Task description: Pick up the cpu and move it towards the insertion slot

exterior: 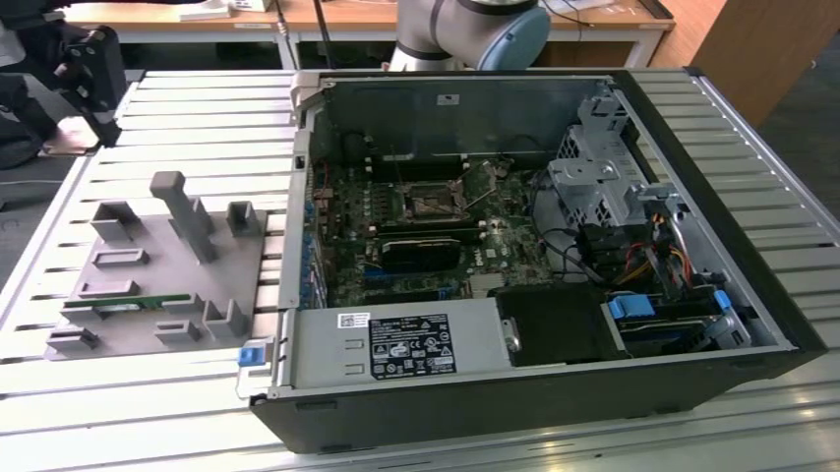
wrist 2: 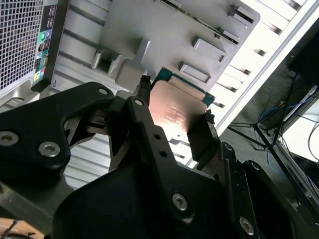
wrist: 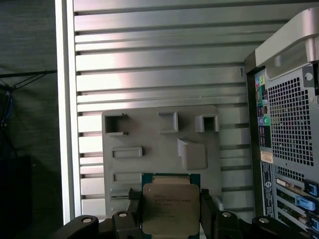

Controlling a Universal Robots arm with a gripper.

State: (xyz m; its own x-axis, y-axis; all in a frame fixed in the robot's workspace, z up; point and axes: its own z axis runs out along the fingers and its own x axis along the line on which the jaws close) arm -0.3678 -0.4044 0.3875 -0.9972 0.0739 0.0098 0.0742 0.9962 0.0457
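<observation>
Exterior view shows the slatted metal counter (exterior: 171, 98), and on it stands an open black case (exterior: 459, 403) with its side panel off. Inside the case lies the green motherboard (exterior: 344, 246), and near the board's middle sits the slot (exterior: 431, 202), a shiny square frame with a dark centre. Toward the exterior view's left of the case, a grey fixture (exterior: 145, 265) with upright posts and shallow pockets rests on the counter. Both wrist views show the pincer (wrist: 169, 199) (wrist 2: 175, 102) closed partway, its two black fingers (wrist 2: 144, 94) pressed against opposite edges of the cpu (wrist: 171, 214) (wrist 2: 177, 114). The cpu is held with its metal top facing the cameras, outside the case, over the fixture (wrist: 159, 144) (wrist 2: 149, 25) and beside the case's perforated port panel (wrist: 291, 119).
</observation>
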